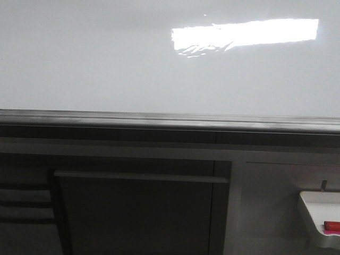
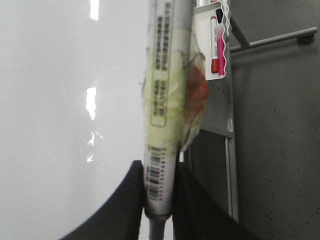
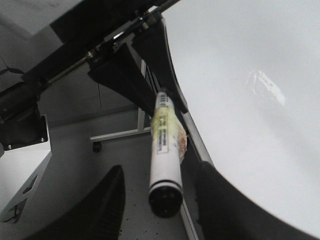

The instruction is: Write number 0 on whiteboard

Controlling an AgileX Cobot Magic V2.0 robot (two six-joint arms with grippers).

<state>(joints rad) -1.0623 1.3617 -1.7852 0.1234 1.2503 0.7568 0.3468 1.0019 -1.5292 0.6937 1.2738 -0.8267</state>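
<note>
While the whiteboard (image 1: 85,58) is filling the upper front view, blank and glossy with a bright glare patch, no 0 is showing on it in any view. Its grey rail (image 1: 159,119) is running along the lower edge, and neither arm is appearing in this view.

In the left wrist view, the left claw (image 2: 159,187) is gripping a marker (image 2: 165,85) near its barcoded end, fingers (image 2: 125,200) closed tight against the barrel. Yellowish tape with a red patch is wrapping the marker's middle. The board is lying just beside the marker; the writing tip is not showing.

In the right wrist view, the right claw (image 3: 157,205) is standing wide open, holding nothing, its fingers flanking the marker's round end without touching it.

Far right in the front view, a small white tray (image 1: 313,212) is holding a red item (image 1: 332,226).

Risks, as I judge them: the taped barrel could be slipping or twisting in the grip once pressed to the board, giving broken strokes; if a cap is on, nothing would be marking.
</note>
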